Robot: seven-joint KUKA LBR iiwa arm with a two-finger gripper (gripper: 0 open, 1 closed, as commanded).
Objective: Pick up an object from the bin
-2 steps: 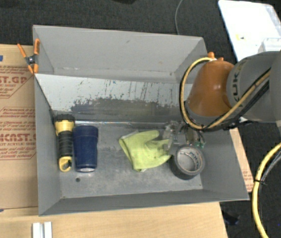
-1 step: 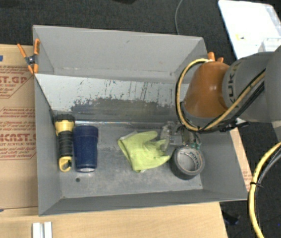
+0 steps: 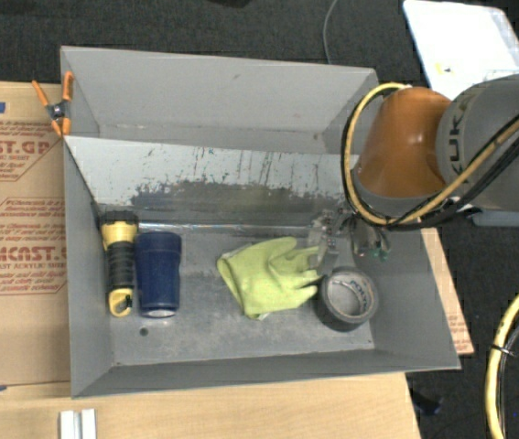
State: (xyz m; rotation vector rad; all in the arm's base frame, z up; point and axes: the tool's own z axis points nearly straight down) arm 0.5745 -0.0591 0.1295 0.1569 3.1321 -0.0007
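Grey tape roll [image 3: 347, 300], front right of bin [image 3: 204, 338]. Beside it, crumpled yellow-green cloth [image 3: 264, 283]; at left, dark blue cup [image 3: 158, 273] and black-yellow torch [image 3: 119, 268]. Behind, the gripper [image 3: 326, 248] at the cloth's right edge; we cannot tell if it is spread.

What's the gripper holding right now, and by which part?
It cannot be told. The gripper is down at the right edge of the yellow-green cloth, next to the grey tape roll, but a hold on the cloth is not clear.

Dark floor [image 3: 241, 16] spans the top, a thin pale cable [image 3: 327, 16] crossing it, a white sheet [image 3: 465, 39] upper right, light wooden tabletop [image 3: 241, 414] along the bottom.
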